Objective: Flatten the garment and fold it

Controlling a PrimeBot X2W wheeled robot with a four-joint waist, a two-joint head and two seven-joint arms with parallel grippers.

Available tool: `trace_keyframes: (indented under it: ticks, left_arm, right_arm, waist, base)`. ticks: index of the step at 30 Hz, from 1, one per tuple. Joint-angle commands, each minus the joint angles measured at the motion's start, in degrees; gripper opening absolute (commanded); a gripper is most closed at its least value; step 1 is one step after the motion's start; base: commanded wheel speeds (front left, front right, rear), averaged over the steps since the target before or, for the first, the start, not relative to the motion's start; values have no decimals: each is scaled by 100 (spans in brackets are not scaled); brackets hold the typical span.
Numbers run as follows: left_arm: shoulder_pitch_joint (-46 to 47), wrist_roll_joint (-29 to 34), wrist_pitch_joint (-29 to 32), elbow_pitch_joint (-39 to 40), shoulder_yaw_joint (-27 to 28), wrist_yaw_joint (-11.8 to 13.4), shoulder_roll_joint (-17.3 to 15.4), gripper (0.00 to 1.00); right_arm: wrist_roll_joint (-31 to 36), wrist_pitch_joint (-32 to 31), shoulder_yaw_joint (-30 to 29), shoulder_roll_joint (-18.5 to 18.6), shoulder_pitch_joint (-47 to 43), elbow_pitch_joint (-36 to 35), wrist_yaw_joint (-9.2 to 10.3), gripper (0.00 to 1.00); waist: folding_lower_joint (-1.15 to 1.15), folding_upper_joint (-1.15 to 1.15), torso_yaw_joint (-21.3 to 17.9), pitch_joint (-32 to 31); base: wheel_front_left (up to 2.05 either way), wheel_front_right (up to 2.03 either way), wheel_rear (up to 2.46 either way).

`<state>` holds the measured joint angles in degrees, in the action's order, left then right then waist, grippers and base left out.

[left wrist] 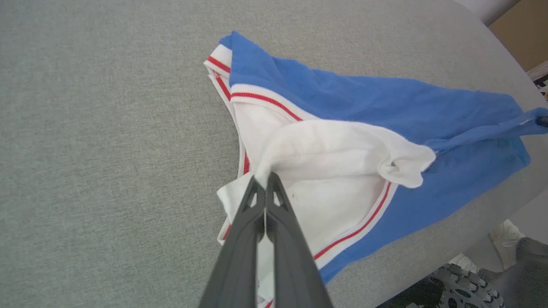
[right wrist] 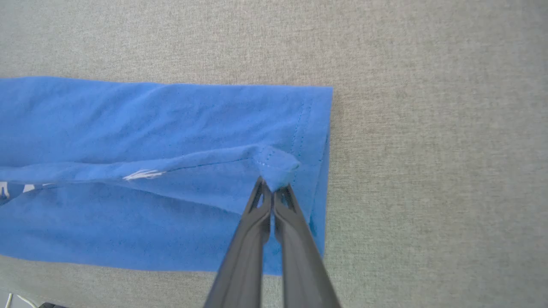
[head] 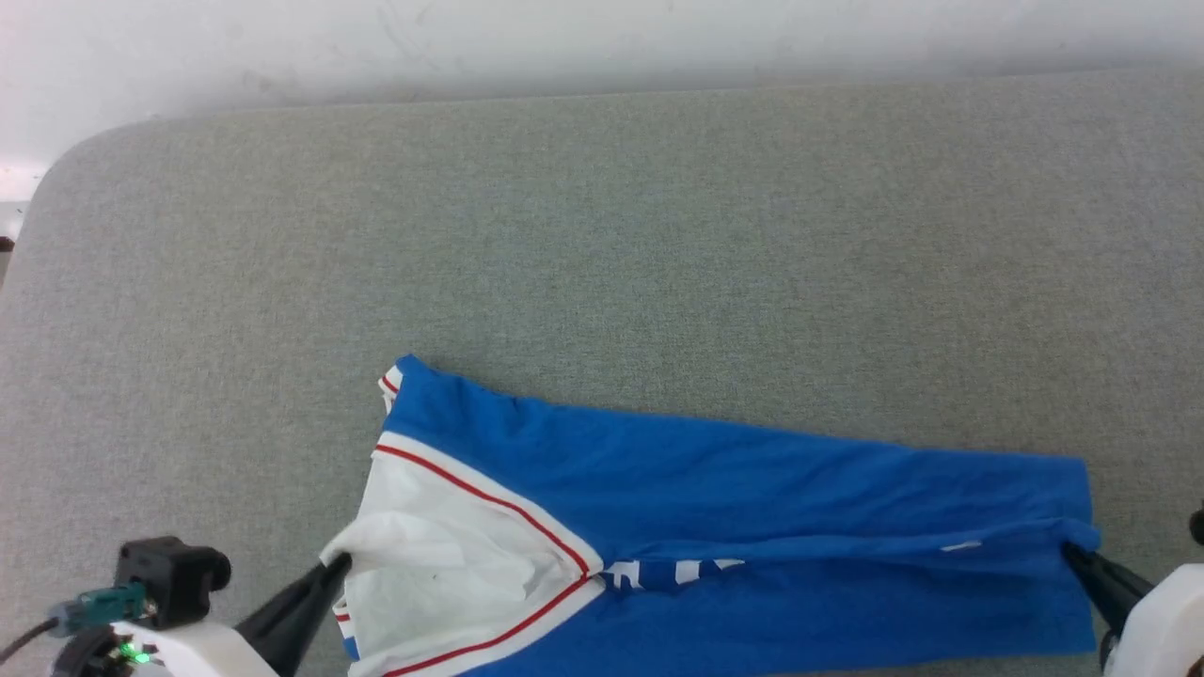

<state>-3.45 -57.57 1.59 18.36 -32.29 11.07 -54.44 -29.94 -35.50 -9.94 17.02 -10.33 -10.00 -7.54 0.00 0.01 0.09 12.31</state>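
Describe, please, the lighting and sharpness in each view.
Head view: soft even light, the wall washed out, the garment slightly hazy. Left wrist view: blue looks paler, no glare. Right wrist view: sharpest, hem stitching legible, faint shadow beneath the lifted fold.

The garment (head: 752, 489) lies stretched from left to right across the near part of a grey, woven-covered worktop (head: 602, 235), whose far left corner is rounded. A pale wall (head: 602, 38) stands beyond it. The blue body runs rightward to a straight hem. At the left end a white sleeve (head: 423, 555) edged with red-striped trim (head: 489, 498) is bunched up. White lettering (head: 673, 572) peeks from a long fold. The left tool (head: 337, 564) pinches the sleeve's edge, fingers together. The right tool (head: 1072, 551) likewise grips a lifted corner of the hem.
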Motion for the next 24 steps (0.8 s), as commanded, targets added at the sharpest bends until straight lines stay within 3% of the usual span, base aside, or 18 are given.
trace_keyframes:
  ticks: [1,11,12,13,14,15,16,17,19,24]
  left_arm:
    - [24,-9,21,-101,-72,-77,111,0]
    - [723,-16,508,-1650,-629,-403,1000,0]
    - [790,-22,546,-1818,-653,-416,1069,0]
    - [858,-16,570,-1956,-676,-436,1127,19]
    - [920,-19,576,-2067,-687,-463,1185,36]
    - [920,-19,576,-2067,-687,-463,1185,36]
    - [973,-44,573,-2157,-682,-487,1249,54]
    - [1025,-48,546,-2219,-676,-517,1299,79]
    - [1097,-62,467,-2292,-638,-541,1380,100]
    - [1032,-29,11,-2135,-413,-389,1438,100]
  right_arm:
    - [44,50,44,-48,5,59,5,0]
    - [300,245,601,-110,656,967,5,1]
    - [313,277,635,-117,722,1051,5,35]
    - [318,316,653,-129,782,1129,5,84]
    - [321,361,648,-145,834,1205,5,84]
    - [321,361,648,-145,834,1205,5,84]
    - [325,400,646,-156,877,1270,5,100]
    - [322,429,640,-165,910,1327,5,100]
    - [329,504,612,-153,942,1371,5,100]
    - [224,693,392,-198,782,1025,5,100]
  waist:
    - [0,-1,-7,-6]
    - [0,-1,-103,73]
    - [0,-1,-110,93]
    - [0,-1,-118,114]
    - [0,-1,-123,136]
    - [0,-1,-123,136]
    - [0,-1,-123,151]
    - [0,-1,-122,162]
    - [0,-1,-107,176]
    - [0,-1,-54,94]
  base:
    - [0,0,0]
    - [0,0,0]
    - [0,0,0]
    - [0,0,0]
    - [0,0,0]
    - [0,0,0]
    - [0,0,0]
    - [0,0,0]
    - [0,0,0]
    - [0,0,0]
